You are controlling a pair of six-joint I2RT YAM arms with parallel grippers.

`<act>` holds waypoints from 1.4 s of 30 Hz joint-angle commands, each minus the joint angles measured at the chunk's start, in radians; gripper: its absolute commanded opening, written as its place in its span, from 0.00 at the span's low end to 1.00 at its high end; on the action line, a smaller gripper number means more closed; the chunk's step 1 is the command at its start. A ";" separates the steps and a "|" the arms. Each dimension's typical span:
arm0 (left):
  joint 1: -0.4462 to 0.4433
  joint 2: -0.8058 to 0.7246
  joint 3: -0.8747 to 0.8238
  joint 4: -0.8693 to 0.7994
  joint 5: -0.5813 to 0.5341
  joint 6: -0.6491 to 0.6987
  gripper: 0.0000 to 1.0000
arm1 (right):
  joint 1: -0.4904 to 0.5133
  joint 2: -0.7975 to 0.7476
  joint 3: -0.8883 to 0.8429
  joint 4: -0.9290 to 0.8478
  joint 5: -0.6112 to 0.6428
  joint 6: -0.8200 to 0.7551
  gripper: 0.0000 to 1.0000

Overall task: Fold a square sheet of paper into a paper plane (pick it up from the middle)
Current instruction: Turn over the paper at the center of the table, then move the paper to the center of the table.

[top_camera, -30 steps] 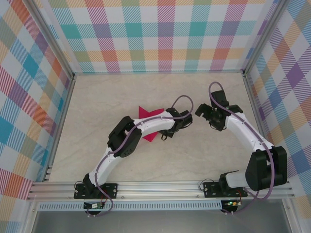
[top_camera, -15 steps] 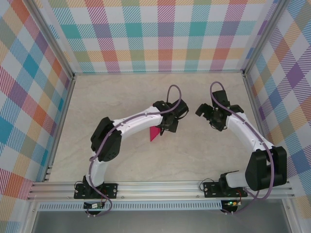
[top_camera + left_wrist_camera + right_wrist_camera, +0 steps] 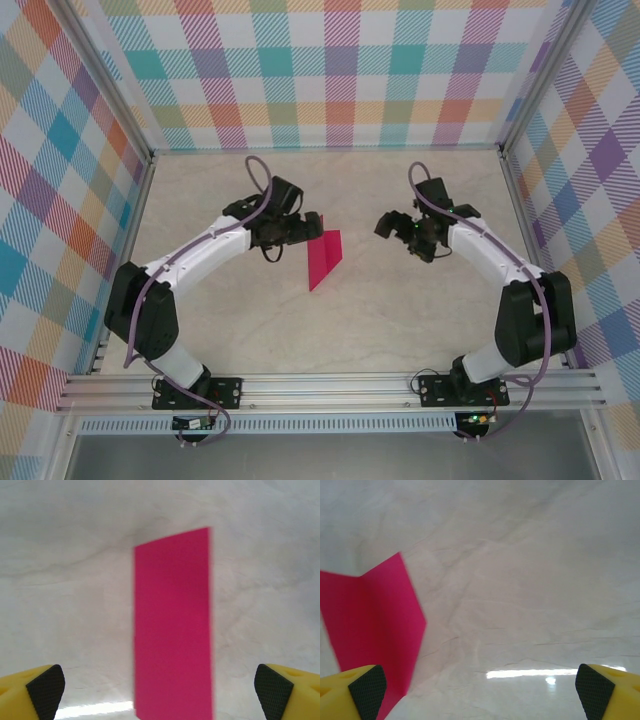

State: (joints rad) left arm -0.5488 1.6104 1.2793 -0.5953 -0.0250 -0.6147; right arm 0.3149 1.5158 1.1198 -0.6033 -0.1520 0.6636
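Folded pink paper on the table, with both claws wide open

The big pale table [image 3: 400,320] has the pink paper [image 3: 325,258] lying on it, bent along a crease. The left arm [image 3: 200,255] reaches in from the paper's left side and the right arm [image 3: 490,260] from its right side. The left claw [image 3: 308,228] is just beside the paper's top corner, fingers spread wide, holding nothing. The right claw [image 3: 388,222] is a bit farther from the paper, also spread wide and empty.
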 commanded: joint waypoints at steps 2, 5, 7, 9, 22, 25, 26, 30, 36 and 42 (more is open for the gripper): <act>0.105 -0.020 -0.087 0.049 0.030 -0.066 1.00 | 0.122 0.040 0.148 0.002 -0.055 -0.025 1.00; 0.166 -0.014 -0.126 0.066 0.052 -0.091 1.00 | 0.194 0.086 0.234 0.000 -0.063 -0.024 1.00; 0.198 -0.017 -0.151 0.084 0.071 -0.104 1.00 | 0.239 0.131 0.298 -0.010 -0.062 -0.025 1.00; 0.226 -0.025 -0.169 0.090 0.073 -0.118 1.00 | 0.284 0.187 0.365 -0.021 -0.063 -0.027 1.00; 0.328 -0.141 -0.276 0.050 -0.017 -0.194 1.00 | 0.449 0.594 0.785 -0.166 -0.067 -0.029 0.97; 0.345 -0.161 -0.296 0.041 -0.016 -0.210 1.00 | 0.450 0.652 0.822 -0.180 -0.068 -0.025 0.97; 0.348 -0.166 -0.300 0.038 -0.014 -0.213 1.00 | 0.450 0.669 0.833 -0.186 -0.070 -0.029 0.97; 0.349 -0.183 -0.309 0.035 -0.005 -0.209 1.00 | 0.451 0.723 0.859 -0.215 -0.069 -0.037 0.96; 0.349 -0.191 -0.316 0.042 0.019 -0.202 1.00 | 0.450 0.752 0.851 -0.258 -0.037 -0.050 0.95; 0.348 -0.182 -0.320 0.075 0.078 -0.185 1.00 | 0.447 0.732 0.756 -0.245 -0.011 -0.067 0.95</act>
State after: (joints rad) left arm -0.2192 1.4441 0.9710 -0.5270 0.0105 -0.8146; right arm 0.7658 2.2635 1.9167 -0.8207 -0.1768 0.6197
